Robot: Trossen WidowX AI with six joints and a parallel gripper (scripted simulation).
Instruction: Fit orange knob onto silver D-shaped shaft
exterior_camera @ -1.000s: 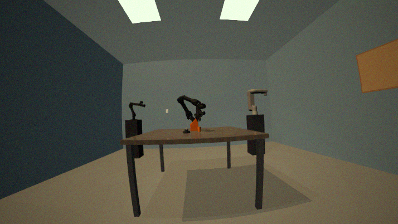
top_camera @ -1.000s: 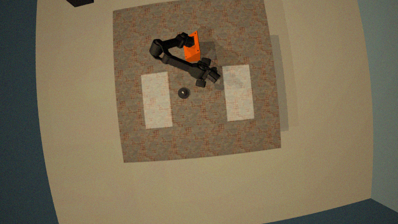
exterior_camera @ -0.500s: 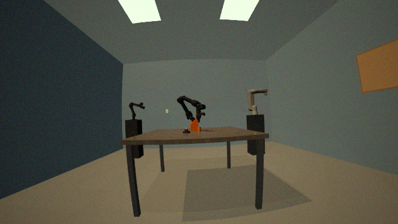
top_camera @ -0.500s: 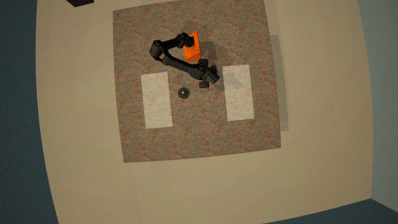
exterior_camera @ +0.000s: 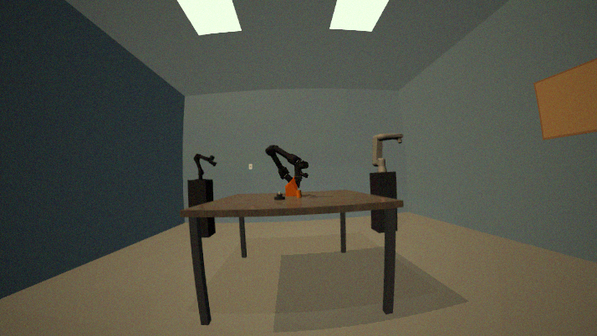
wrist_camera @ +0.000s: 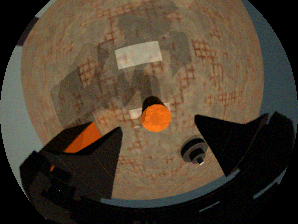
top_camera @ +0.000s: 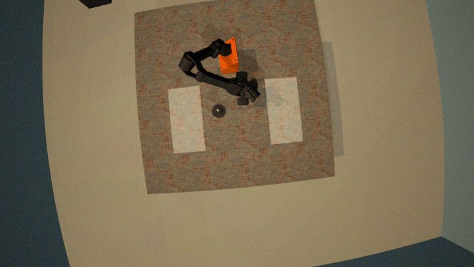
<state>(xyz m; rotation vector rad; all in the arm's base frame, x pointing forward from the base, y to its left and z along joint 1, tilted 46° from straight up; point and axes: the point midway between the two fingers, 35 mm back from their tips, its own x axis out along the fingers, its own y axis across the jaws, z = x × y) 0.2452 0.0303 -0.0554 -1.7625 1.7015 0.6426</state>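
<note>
The jaws of the gripper (top_camera: pixel 248 91) (exterior_camera: pixel 305 170) (wrist_camera: pixel 158 123) stand wide apart, released, above the orange knob (exterior_camera: pixel 298 194) (wrist_camera: pixel 156 118). The knob sits upright on the counter (top_camera: pixel 299 166) (exterior_camera: pixel 293 211) (wrist_camera: pixel 225 65), well in from all four corners. In the exterior view, the round pedestal (top_camera: pixel 218 112) (exterior_camera: pixel 279 197) (wrist_camera: pixel 193 150) is nearer the counter's left edge, its silver shaft (top_camera: pixel 218 109) (exterior_camera: pixel 279 193) (wrist_camera: pixel 201 162) bare.
</note>
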